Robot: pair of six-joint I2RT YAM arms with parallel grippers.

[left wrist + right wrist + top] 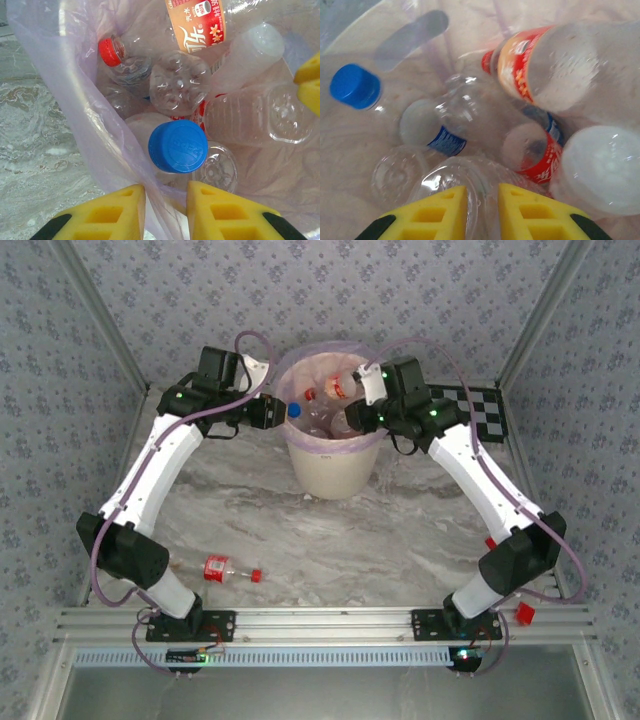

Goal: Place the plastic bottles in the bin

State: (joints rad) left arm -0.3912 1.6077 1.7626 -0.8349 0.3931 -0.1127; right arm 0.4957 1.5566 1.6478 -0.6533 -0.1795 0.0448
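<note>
The bin point(335, 468), a cream bucket lined with a pink bag point(75, 95), stands at the back middle and holds several plastic bottles. My left gripper point(278, 412) sits at its left rim. Its jaws point(166, 192) stand narrowly apart with a fold of the bag between them, and a blue-capped bottle point(178, 146) stands just beyond the tips. My right gripper point(352, 420) reaches in from the right, part open and empty above the bottles. A red-labelled bottle point(545, 65) lies on top of the pile. One more red-capped bottle point(230, 568) lies on the table near the left arm's base.
A black-and-white checkerboard point(485, 410) lies at the back right behind the right arm. A small red piece point(523, 613) sits by the front rail at the right. Patterned walls close in the back and both sides. The marble tabletop point(340, 540) stretches in front of the bin.
</note>
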